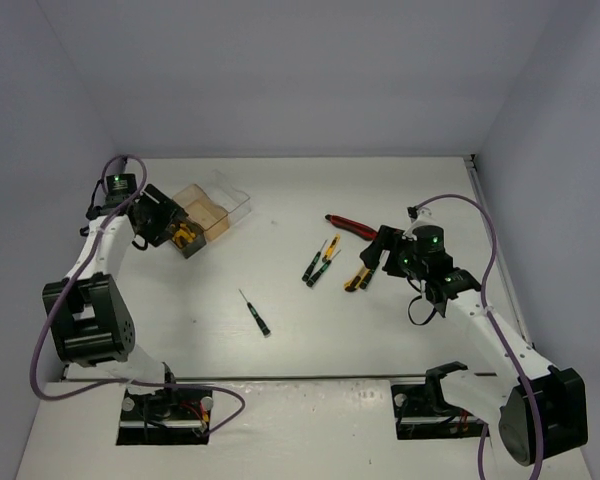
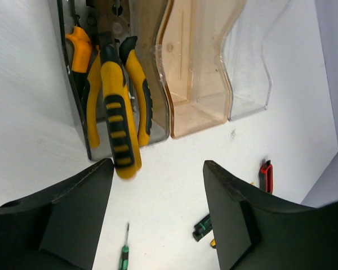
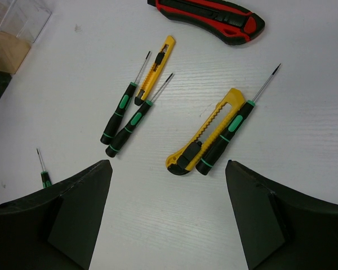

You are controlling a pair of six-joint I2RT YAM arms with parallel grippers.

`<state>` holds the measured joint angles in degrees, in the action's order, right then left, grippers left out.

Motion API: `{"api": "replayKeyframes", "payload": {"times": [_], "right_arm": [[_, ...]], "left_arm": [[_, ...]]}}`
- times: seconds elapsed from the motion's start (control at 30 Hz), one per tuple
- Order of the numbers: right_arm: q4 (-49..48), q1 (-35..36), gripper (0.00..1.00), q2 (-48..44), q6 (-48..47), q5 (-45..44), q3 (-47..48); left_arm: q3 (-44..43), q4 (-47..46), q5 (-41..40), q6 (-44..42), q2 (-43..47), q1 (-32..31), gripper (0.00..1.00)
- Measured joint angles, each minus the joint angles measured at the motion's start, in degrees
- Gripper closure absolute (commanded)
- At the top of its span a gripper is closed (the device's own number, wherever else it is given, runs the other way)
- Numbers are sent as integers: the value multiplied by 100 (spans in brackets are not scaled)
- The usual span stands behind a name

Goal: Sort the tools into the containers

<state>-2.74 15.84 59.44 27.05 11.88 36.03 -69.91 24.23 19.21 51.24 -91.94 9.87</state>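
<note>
Pliers (image 2: 117, 112) in the end bin (image 2: 159, 84), far left — knives (image 3: 200, 135) and screwdrivers (image 3: 121, 115) on the table (image 1: 300, 340), right

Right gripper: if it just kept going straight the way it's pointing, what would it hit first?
Probably the larger yellow utility knife, whose butt end lies between the fingers of the open right gripper, with a black-green screwdriver lying alongside it. Depth is hard to judge.
</note>
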Motion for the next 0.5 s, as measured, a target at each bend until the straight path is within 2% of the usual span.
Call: {"api": "replayKeyframes", "payload": {"times": [0.03, 0.37, 0.5], "right_arm": [[0, 0, 21, -3, -23, 3, 0], [0, 87, 24, 55, -393, 177, 0], [13, 585, 26, 295, -589, 60, 13]], "left_arm": [[-18, 111, -47, -71, 159, 0, 30], [-429, 1108, -661, -1103, 1376, -36, 28], [-333, 1494, -1028, -1395, 1709, -672, 29]]}}
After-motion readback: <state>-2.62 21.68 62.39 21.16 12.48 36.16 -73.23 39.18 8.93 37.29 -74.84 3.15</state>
